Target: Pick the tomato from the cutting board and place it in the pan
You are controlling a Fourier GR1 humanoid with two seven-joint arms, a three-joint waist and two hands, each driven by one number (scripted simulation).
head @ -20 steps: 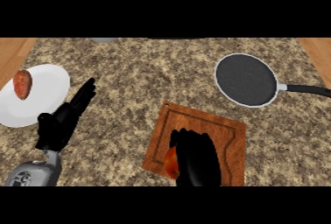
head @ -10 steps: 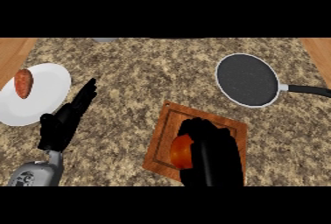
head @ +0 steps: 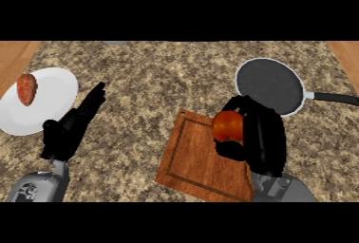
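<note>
A red-orange tomato [head: 226, 126] sits in my right hand [head: 258, 135], whose fingers and thumb curl round it. Hand and tomato hang over the upper right part of the wooden cutting board [head: 200, 163]. The dark round pan [head: 270, 84] with a pale rim lies just beyond, up and to the right of the tomato, and its black handle [head: 336, 97] points right. My left hand [head: 70, 128] rests open at the left, fingers straight and pointing up and slightly right.
A white plate [head: 52, 97] at the left edge carries an orange-red sweet potato [head: 26, 88]. Speckled stone counter runs between plate and board. Wooden strips show at the far left and right top corners.
My right hand closed on the tomato, lifted it off the board's lower middle, and carried it up and right toward the pan. The left hand stayed still.
</note>
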